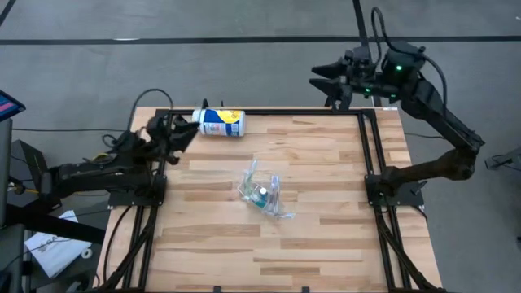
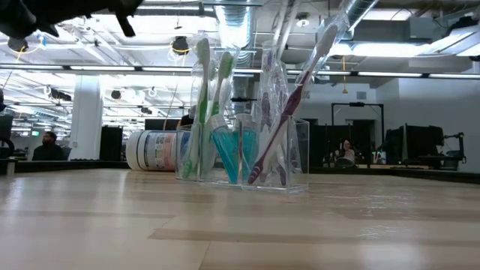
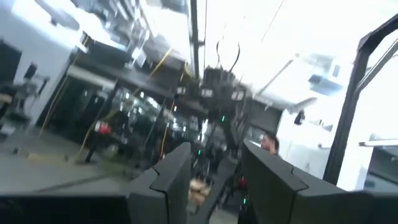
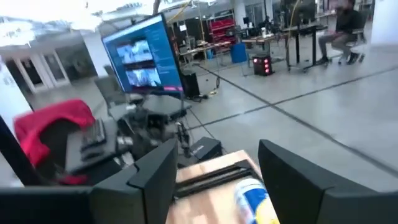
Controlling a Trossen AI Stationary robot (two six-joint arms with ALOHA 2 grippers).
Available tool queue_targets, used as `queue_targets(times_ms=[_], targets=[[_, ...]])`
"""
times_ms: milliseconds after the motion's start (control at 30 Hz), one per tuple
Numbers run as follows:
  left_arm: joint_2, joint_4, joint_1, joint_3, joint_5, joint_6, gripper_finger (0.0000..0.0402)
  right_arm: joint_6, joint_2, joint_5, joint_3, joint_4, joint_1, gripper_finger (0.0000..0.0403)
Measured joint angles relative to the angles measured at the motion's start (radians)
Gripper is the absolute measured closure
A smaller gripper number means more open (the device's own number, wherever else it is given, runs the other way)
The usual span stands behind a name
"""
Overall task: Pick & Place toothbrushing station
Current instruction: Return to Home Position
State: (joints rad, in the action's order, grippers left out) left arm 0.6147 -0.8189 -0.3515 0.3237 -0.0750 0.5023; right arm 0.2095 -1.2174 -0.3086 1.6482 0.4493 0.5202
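Left arm (image 1: 89,172): folded and raised along the left side, forearm angled toward the far edge.
Left gripper (image 1: 189,130): near the far left corner, pointing rightward; fingers (image 3: 168,180) parted, empty.
Right arm (image 1: 440,114): elbow bent at the right side, upper link raised toward the far right corner.
Right gripper (image 1: 319,79): pointing leftward; fingers (image 4: 149,180) half open, empty.

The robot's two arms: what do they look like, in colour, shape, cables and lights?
Both arms are black, built of slim jointed segments. The left gripper and the right gripper each end in two flat, angular dark fingers. The right arm carries small green lights near its wrist and a looping black cable.
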Motion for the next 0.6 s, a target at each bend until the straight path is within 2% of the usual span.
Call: queue_targets(times_ms=[67,200,300,400,467,533,600], targets=[[-0.039,0.000,-0.008,0.000,0.000,-0.002,0.0265,-0.037,0.010,-0.005,0.001,0.061,-0.005,0.0189],[-0.084,-0.002,-0.003,0.000,-0.048,0.044,0.0265,0.014,0.013,-0.010,-0.001,0.220,-0.023,0.0189],[-0.100,-0.006,0.003,0.000,-0.099,0.061,0.0263,-0.078,0.035,-0.065,-0.002,0.300,-0.044,0.0189],[-0.105,-0.007,0.002,0.000,-0.158,0.055,0.0263,-0.203,0.086,-0.146,-0.002,0.266,-0.076,0.0189],[-0.100,-0.011,0.002,0.000,-0.183,0.081,0.0264,-0.215,0.129,-0.159,0.000,0.203,-0.094,0.0189],[-0.101,-0.026,0.002,0.000,-0.274,0.069,0.0265,-0.218,0.178,-0.162,0.000,0.202,-0.106,0.0189],[-0.118,-0.061,0.002,0.000,-0.469,0.020,0.0265,-0.215,0.233,-0.152,0.000,0.230,-0.116,0.0189]])
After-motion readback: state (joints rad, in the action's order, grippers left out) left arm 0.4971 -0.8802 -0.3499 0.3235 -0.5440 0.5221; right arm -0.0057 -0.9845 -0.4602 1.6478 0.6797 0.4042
